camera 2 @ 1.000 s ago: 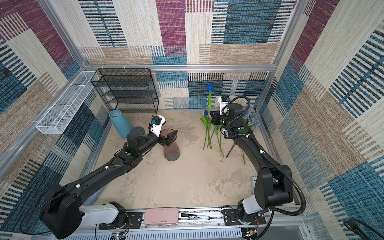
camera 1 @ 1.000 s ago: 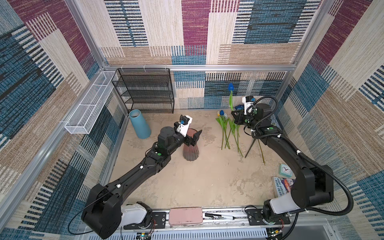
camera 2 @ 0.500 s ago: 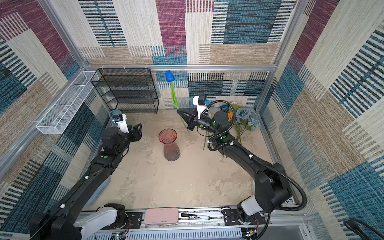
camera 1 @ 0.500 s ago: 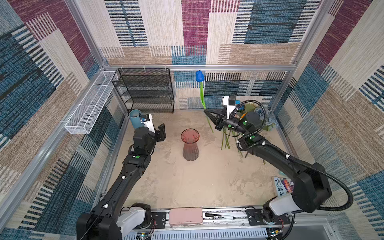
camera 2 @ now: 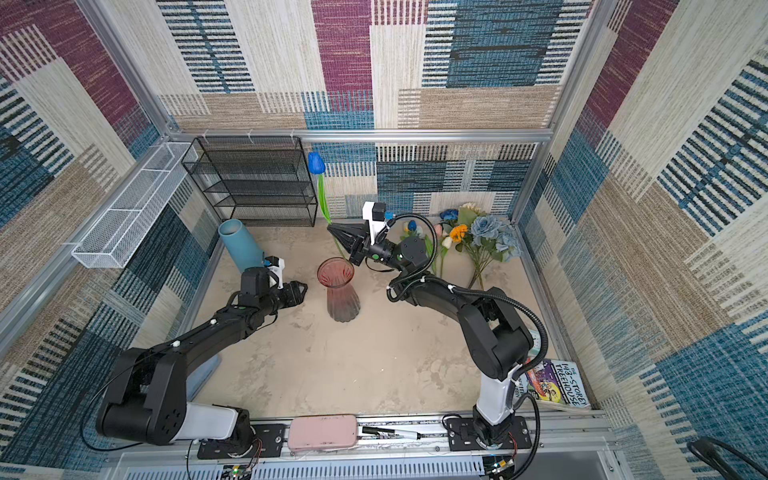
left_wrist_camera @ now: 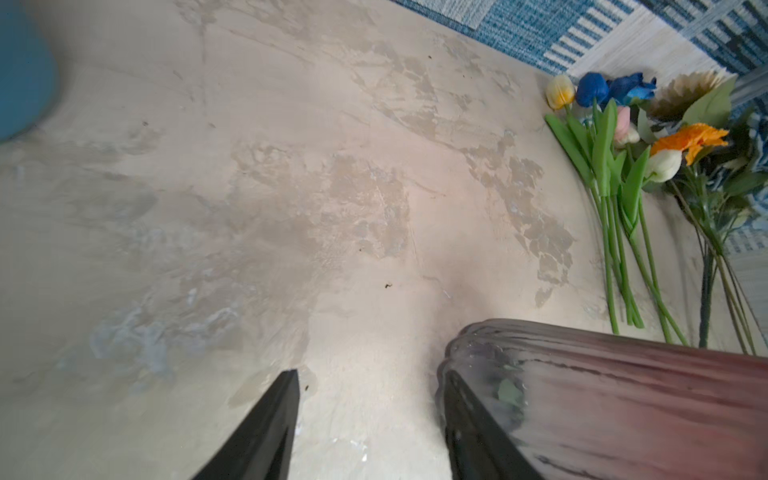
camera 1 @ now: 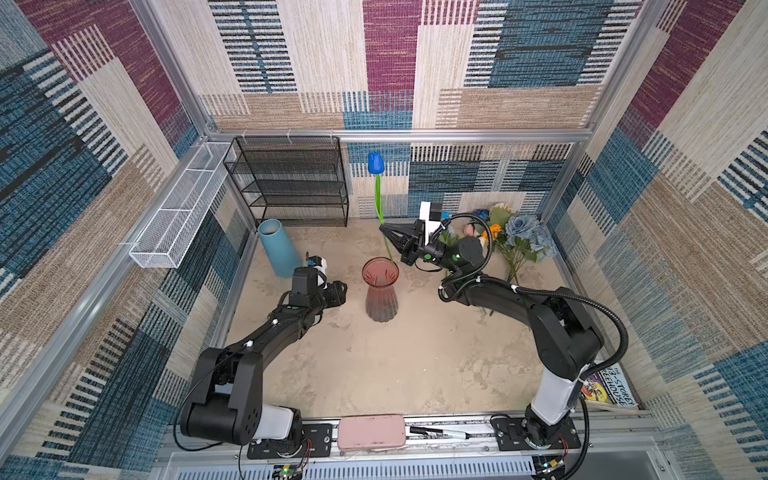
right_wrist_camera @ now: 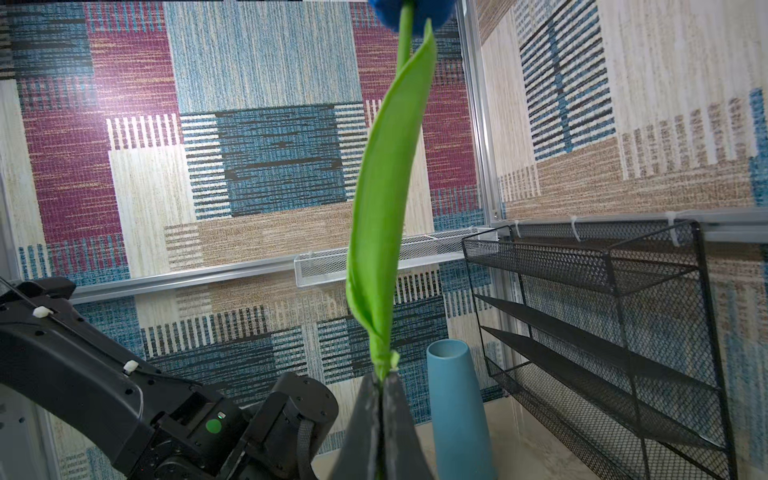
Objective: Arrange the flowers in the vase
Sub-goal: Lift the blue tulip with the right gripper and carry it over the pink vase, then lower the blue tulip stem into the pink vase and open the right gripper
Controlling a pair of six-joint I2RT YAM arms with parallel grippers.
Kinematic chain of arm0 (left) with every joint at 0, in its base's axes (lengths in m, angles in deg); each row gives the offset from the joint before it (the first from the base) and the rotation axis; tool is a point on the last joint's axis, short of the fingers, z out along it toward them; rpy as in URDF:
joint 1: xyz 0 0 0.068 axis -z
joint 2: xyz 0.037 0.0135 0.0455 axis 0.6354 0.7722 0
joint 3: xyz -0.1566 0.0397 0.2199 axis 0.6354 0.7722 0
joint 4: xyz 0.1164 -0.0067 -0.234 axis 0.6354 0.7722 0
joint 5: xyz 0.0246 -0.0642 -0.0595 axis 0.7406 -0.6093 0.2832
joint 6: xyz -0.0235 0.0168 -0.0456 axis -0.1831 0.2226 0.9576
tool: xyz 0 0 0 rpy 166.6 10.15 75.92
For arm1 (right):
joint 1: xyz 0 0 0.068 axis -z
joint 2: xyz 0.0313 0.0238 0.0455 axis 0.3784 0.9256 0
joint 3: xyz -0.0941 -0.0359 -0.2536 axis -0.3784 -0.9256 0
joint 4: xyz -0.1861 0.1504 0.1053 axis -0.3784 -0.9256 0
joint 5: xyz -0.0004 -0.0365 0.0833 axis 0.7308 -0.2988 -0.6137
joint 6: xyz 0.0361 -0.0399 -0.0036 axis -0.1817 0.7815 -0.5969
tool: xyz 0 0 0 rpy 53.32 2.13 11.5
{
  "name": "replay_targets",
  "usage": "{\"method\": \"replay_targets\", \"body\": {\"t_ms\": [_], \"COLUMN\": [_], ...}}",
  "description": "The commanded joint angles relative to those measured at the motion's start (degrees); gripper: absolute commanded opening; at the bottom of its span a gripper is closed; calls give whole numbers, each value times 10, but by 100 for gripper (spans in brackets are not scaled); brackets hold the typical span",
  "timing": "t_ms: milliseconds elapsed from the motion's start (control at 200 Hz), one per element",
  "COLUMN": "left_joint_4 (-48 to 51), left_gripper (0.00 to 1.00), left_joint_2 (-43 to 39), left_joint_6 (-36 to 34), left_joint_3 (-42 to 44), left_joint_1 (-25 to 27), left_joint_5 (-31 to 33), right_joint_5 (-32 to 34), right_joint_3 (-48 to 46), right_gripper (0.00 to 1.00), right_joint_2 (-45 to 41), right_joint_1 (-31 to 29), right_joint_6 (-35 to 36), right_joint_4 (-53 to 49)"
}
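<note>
I look down on a sand-coloured desk (camera 1: 395, 365) closed in by patterned walls, with wide bare surface in front of both arms. A black mesh rack (camera 1: 291, 183) lines the back wall beyond the left pincer (camera 1: 341, 286), and a blue cone-shaped vessel (camera 1: 278, 247) stands behind that pincer. The pink glass vase (camera 1: 380, 291) stands upright between the two pincers, just beside the left one, which is half spread and empty. I cannot tell whether its finger touches the glass. The loose flowers (camera 1: 511, 241) lie behind the right pincer (camera 1: 383, 227), against the far wall. That pincer is clamped on the stem of a blue tulip (camera 1: 377, 199), held upright above the vase's rim. In the right wrist view its bloom is cut off. I cannot tell whether the stem's foot is inside the mouth.
</note>
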Motion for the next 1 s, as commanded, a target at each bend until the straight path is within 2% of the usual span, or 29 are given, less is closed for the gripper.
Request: {"method": "replay_targets", "body": {"t_ms": [0,235,356,546,701,851,997], "left_joint_4": [-44,-90,-113,-124,-130,-129,-128], "left_gripper": [58,58,58,58,58,59,60], "left_joint_2": [31,96,105,119,124,115,110], "left_joint_6": [12,27,32,40,40,35,34], "left_joint_3": [-7,-15,-9,-8,-8,-6,-7], "left_joint_1": [13,51,60,64,66,67,67], "left_joint_5": [-32,-31,-24,-21,-20,-14,-17], "right_joint_5": [-2,-20,-18,-48,-25,0,28], "right_joint_3": [10,-21,-53,-53,-76,-102,-118], "right_gripper": [0,0,0,5,10,19,40], "right_joint_2": [11,37,32,15,-7,-29,-48], "right_joint_1": [-5,-14,-16,-16,-17,-16,-16], "right_joint_6": [-14,5,38,145,199,230,258], "right_joint_4": [42,50,39,-94,-145,-177,-201]}}
